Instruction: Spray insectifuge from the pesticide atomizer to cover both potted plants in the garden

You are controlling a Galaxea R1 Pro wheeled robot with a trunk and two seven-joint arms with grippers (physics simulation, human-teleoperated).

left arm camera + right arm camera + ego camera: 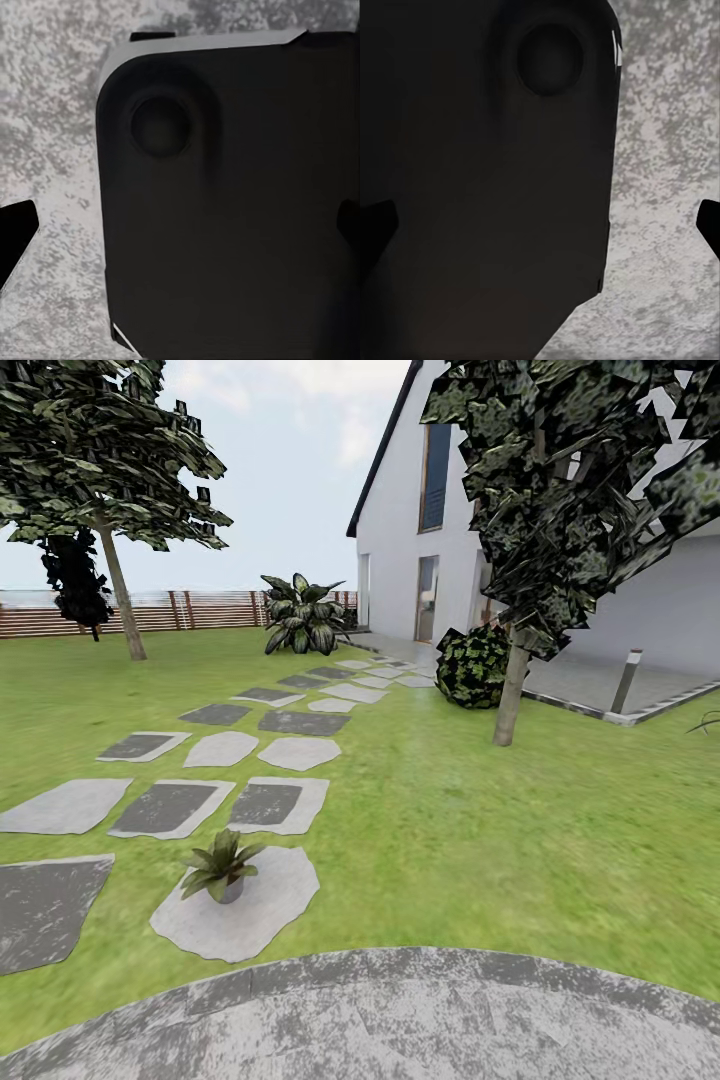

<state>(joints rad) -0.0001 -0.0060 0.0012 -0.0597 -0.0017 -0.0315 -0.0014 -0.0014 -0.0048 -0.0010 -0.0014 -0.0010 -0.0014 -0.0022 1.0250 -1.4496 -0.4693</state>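
A sunny garden: one potted plant (222,868), a low green rosette in a grey pot, sits on a pale stepping stone (240,908) in the lawn (470,830), just beyond the round grey patio (400,1020). Further stones lead toward a white house (420,510) and a wooden fence (150,612). Each wrist camera faces a dark robot panel above mottled paving, with black finger tips at the edges; whether either pincer is spread or pressed together cannot be told.

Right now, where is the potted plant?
In the head view, one potted plant sits lower left on a pale stepping stone, just beyond the round paved patio.
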